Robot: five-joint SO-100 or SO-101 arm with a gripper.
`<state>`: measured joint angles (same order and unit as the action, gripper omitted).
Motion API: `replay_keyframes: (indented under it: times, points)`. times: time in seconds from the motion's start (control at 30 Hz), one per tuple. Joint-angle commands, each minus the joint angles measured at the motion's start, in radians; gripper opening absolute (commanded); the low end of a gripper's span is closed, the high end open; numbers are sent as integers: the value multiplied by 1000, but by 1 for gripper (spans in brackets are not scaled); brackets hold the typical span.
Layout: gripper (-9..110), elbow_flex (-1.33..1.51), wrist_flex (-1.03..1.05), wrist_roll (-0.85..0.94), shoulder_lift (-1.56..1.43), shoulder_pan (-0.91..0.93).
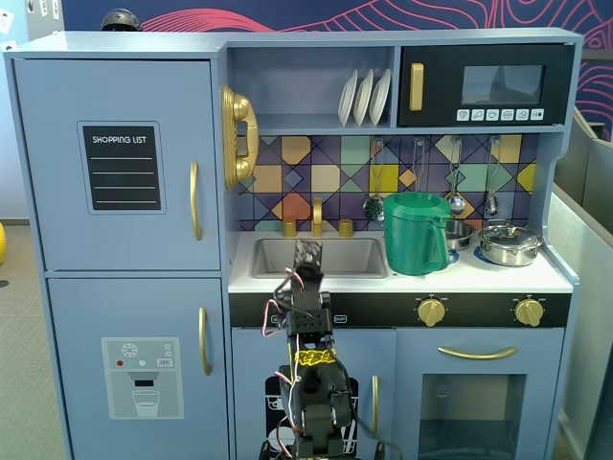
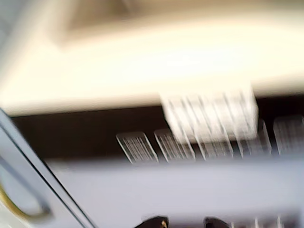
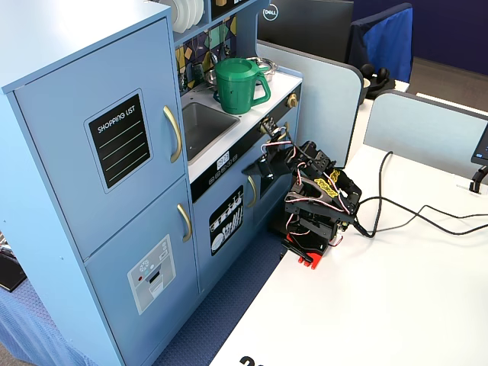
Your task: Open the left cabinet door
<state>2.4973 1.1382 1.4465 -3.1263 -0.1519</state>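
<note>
Fixed view: toy kitchen on blue carpet, left cabinet door [image 1: 120,163] shut, gold handle [image 1: 194,200] clear; gripper [image 1: 308,256] raised before sink [image 1: 321,257], jaw state unclear.

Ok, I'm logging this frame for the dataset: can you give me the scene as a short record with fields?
setting: blue toy kitchen with fridge section on its left in a fixed view
target: left cabinet door with SHOPPING LIST panel, shut
handle: gold handle, untouched
gripper: gripper near the counter front below the sink, apart from the door; open or shut unclear
on counter: green pitcher, silver pot
wrist view: motion-blurred
</note>
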Motion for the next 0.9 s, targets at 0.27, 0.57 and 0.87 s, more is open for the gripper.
replay_keyframes:
  times: [0.27, 0.57, 0.87]
  points:
    - [5, -218, -621, 380, 278, -264]
    - [26, -242, -957, 383, 445, -430]
    - [23, -299, -1065, 453, 551, -489]
